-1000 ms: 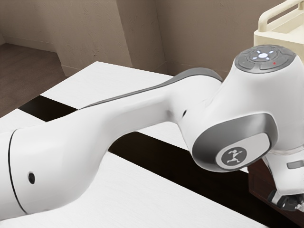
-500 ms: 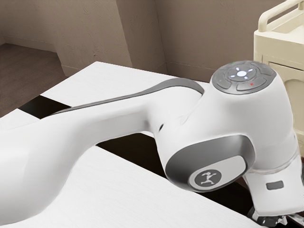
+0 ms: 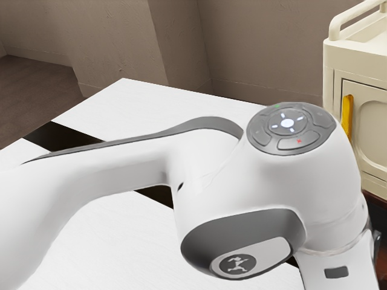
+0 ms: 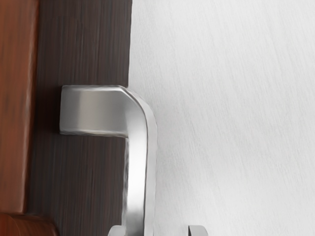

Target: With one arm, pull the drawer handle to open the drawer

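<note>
The black 2-finger tool stands wide, the bent silver metal drawer handle between its tips, nearer 1 of them.

Exterior view: we record the arm crossing in front of the table, with the wall behind both. At the exterior view's right, beyond the arm, we place a cabinet, a pull upright on its door. Wrist view: we log the drawer handle on the drawer unit, partly overlapping the table.
</note>
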